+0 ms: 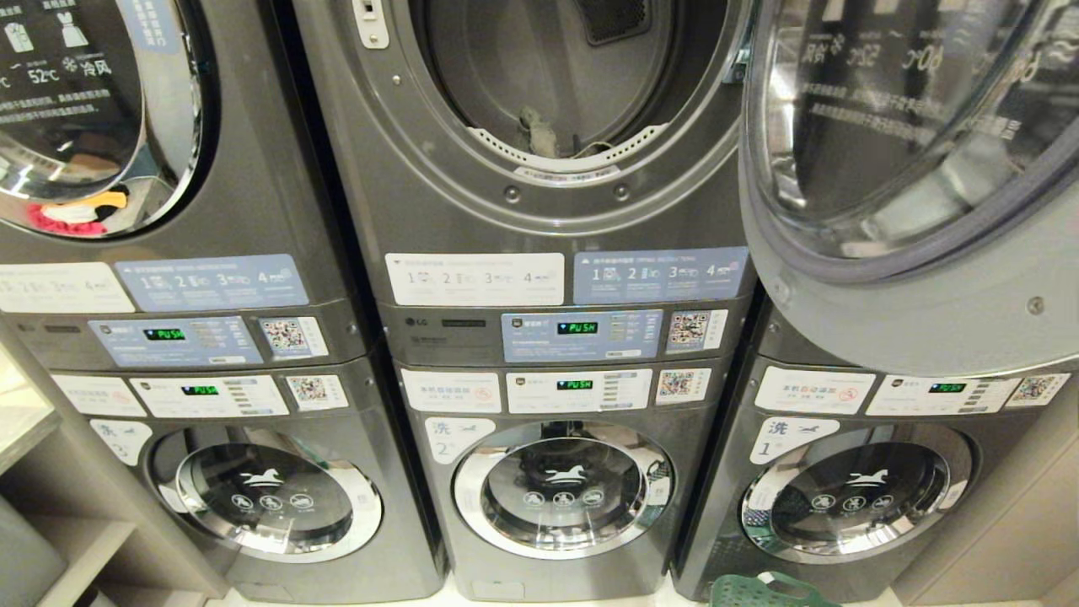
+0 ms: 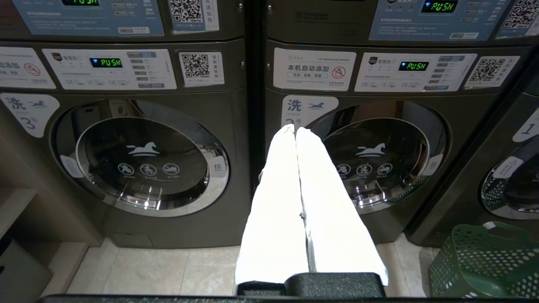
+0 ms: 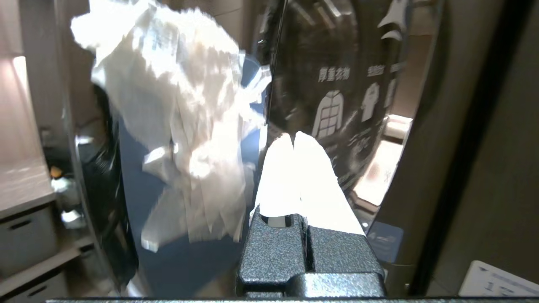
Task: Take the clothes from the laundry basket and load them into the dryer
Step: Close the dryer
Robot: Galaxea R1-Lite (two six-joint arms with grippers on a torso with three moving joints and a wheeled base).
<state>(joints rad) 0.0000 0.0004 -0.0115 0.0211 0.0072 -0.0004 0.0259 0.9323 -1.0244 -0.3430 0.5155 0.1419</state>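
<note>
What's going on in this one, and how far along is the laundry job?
A robot faces stacked machines. The middle dryer has its door swung open to the right, and a scrap of fabric lies at the drum's front lip. The right end effector is shut and empty beside the door glass, with a blurred white cloth nearby but apart from it. The left end effector is shut, parked low facing the lower washers. The green laundry basket sits on the floor.

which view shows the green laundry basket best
The left wrist view: the green laundry basket shows its perforated wall and rim on the floor by the washers. The head view catches only a sliver of its rim at the bottom edge. The right wrist view does not show it.
</note>
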